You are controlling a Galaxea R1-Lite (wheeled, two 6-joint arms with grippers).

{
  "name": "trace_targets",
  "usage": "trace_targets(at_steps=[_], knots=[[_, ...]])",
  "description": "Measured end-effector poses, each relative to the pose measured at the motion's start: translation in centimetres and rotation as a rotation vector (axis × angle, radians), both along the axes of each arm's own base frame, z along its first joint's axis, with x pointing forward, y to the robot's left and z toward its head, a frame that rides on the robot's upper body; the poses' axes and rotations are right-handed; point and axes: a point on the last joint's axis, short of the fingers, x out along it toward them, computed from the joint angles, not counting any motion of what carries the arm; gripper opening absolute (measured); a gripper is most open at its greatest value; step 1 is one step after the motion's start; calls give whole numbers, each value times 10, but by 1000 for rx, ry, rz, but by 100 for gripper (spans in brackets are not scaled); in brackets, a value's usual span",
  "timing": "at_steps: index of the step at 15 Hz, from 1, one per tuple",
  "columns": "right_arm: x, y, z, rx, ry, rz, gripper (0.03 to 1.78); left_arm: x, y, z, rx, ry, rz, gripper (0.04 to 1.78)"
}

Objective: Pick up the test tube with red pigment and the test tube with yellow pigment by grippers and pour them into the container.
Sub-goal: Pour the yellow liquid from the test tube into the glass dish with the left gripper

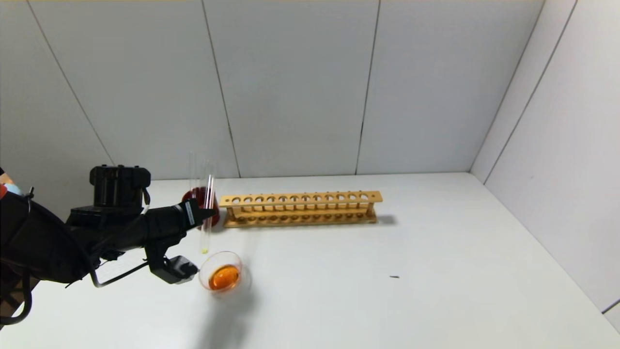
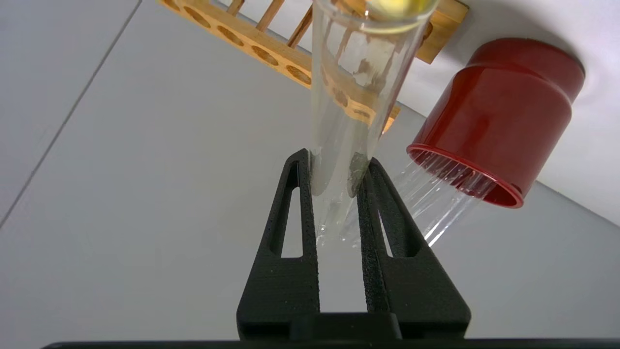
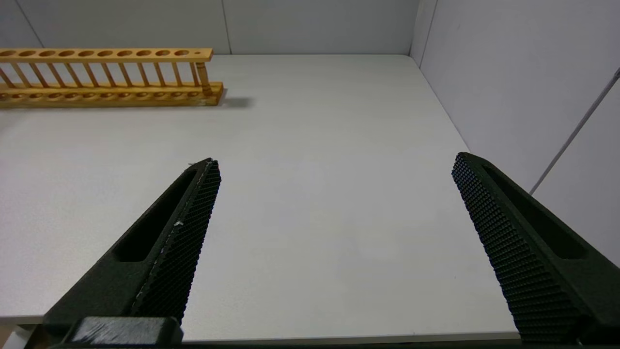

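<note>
- The slim, clear, round-bottomed glass test tube with yellow pigment (image 1: 207,213) stands nearly upright in the air, with a small pool of yellow liquid at its lower end (image 1: 205,250). That end hangs above the table just behind the rim of the container.
- In the left wrist view the same tube (image 2: 356,111) runs away from the camera; its glass wall is streaked and smeared, and the yellow shows at the near end.
- The left gripper (image 2: 334,165), black with two pointed fingers, is clamped on the tube with one finger against each side. In the head view it (image 1: 209,212) reaches in from the left and grips the tube about midway along its length.
- The container (image 1: 224,272), a small, low, round dish of clear glass, sits on the white table (image 1: 436,271) in front of the tube and holds a pool of orange-red liquid.
- A dark red opaque cup (image 2: 499,121) stands just behind the tube, with colourless clear glass tubes (image 2: 436,198) sticking out of its mouth.
- A long, light wooden test tube rack (image 1: 300,208) with a row of round holes lies right of the cup, and no tubes stand in it.
- The right gripper (image 3: 334,242) hovers over bare table well in front of the rack, its textured black fingers spread wide apart.
</note>
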Motion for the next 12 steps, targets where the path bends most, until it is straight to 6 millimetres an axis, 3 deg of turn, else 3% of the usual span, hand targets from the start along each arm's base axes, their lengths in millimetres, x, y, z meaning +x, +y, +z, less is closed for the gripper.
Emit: trace_targets(at_steps=[12], knots=[[0, 0, 0, 0, 0, 0, 175, -5, -1, 9, 59, -65, -33, 30]])
